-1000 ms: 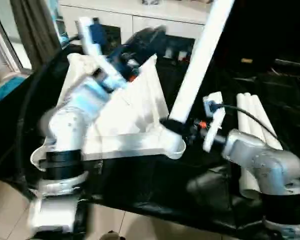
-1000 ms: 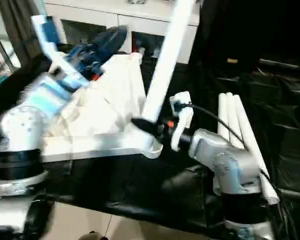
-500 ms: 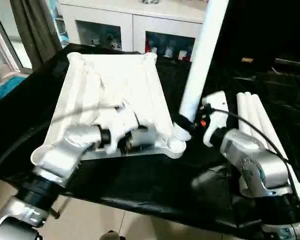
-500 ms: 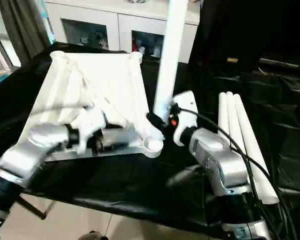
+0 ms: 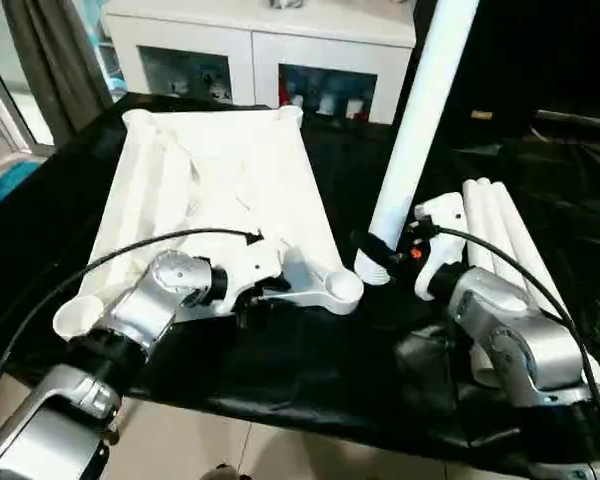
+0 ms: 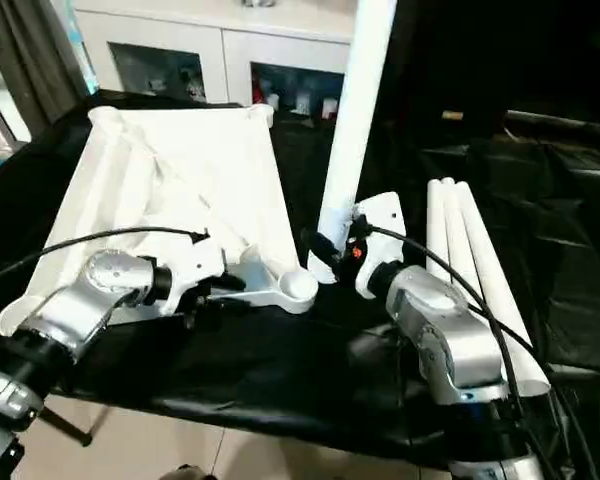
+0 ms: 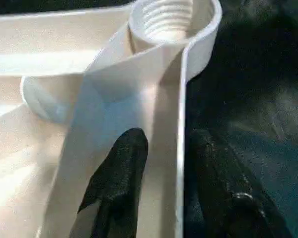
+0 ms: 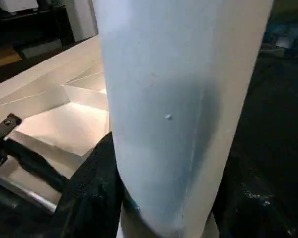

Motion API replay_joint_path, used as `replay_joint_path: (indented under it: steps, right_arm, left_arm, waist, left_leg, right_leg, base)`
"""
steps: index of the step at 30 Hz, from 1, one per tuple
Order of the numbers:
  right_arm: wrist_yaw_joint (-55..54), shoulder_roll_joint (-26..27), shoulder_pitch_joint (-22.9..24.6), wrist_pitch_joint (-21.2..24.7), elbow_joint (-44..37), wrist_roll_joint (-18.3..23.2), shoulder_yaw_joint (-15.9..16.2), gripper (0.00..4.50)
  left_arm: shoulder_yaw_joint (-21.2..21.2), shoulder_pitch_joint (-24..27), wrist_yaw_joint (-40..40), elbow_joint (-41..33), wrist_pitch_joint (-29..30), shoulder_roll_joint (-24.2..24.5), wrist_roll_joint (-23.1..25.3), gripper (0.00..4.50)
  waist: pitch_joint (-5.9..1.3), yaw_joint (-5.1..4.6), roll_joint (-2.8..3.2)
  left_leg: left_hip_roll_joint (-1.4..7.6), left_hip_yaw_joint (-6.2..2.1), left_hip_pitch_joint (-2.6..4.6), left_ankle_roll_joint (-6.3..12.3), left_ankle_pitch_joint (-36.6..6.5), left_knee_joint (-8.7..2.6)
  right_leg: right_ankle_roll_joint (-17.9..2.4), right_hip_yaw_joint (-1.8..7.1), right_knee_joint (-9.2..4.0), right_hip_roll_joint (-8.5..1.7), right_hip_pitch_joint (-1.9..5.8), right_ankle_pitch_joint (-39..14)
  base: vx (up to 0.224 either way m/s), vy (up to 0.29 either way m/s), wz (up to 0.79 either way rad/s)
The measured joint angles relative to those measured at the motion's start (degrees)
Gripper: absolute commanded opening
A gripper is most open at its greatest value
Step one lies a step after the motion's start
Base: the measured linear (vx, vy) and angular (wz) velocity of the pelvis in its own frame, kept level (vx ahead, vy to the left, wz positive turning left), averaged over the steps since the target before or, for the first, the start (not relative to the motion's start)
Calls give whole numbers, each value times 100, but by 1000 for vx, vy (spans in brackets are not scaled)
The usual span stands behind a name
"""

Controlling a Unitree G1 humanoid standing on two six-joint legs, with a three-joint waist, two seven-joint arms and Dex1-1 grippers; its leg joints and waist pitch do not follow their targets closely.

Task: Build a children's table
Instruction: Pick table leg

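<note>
Left gripper now straddles the tabletop rim; right gripper still clamps a leg (upright).

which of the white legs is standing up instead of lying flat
The leg held in the right gripper, standing nearly upright just beside the tabletop. The other three legs lie side by side on the black cloth.

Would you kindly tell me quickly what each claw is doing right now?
Left claw: straddling the raised rim of the large white plastic tabletop; grip cannot be told.
Right claw: closed on a long white cylindrical leg.
</note>
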Motion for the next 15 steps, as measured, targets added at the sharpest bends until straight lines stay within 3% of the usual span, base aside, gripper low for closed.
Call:
replay_joint_path:
  steps: [8,15]
  right_arm:
    - [18,-12,40,34,-12,1,0,191]
    - [64,-17,27,132,-11,45,-1,191]
  left_arm:
    - [110,-47,-223,241,-137,-14,-24,51]
    - [214,-50,-444,370,-219,-41,-51,6]
  waist:
    - [-2,-11,12]
    - [-2,-18,12]
  left_leg:
    - [0,0,3,0,0,0]
    - [0,0,4,0,0,0]
  right_leg:
    - [-8,0,4,0,-1,5]
    - [-9,0,3,0,-2,5]
  base:
    - [0,0,0]
    - [0,0,0]
